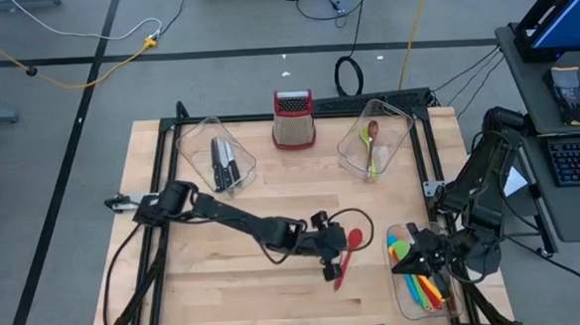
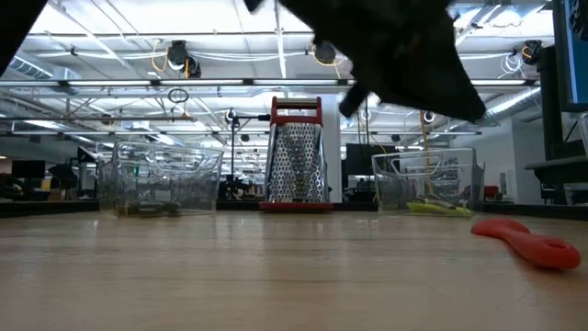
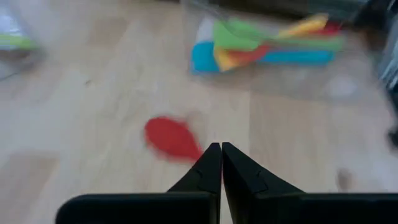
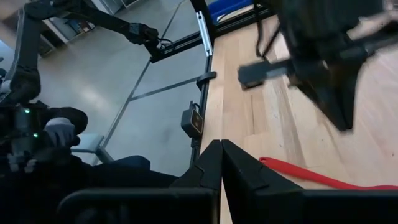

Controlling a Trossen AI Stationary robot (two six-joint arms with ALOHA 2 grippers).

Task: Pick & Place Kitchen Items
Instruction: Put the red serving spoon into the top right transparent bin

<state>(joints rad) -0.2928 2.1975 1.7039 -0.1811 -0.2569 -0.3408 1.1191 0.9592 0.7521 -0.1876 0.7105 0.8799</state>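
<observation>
In the high view, the wooden surface [image 1: 226, 275] fills the middle of the frame. At its upper left a clear bin [image 1: 215, 156] holds the black-handled steel knives [image 1: 225, 166], lying side by side. Just right of that bin, at the top centre, stands the metal box grater [image 1: 294, 119] with its red top. Farther right, in the upper right part of the surface, a second clear bin [image 1: 373, 138] holds a brown spoon [image 1: 365, 137] and a green spoon [image 1: 373, 150].

The left arm reaches from the left edge toward the lower centre, and the left tool [image 1: 328, 272] is there with its fingers pressed together and nothing between them. Just beside it on the right lies the red spoon [image 1: 347, 254], bowl toward the upper right and handle running down and left, flat on the bare wood and free of any grip. In the left wrist view the tool's two dark fingertips [image 3: 211, 163] meet just in front of the spoon's red bowl [image 3: 171, 138]; whether they touch it cannot be told.

At the lower right, a third clear bin [image 1: 415, 275] holds the coloured spatulas [image 1: 421, 285]: blue, green, yellow and orange pieces piled together. The right tool [image 1: 413, 266] is over this bin, its fingers likewise closed with nothing in them. In the low view the red spoon [image 2: 524, 242] lies at the right, with the grater [image 2: 295, 154] upright in the centre background.
</observation>
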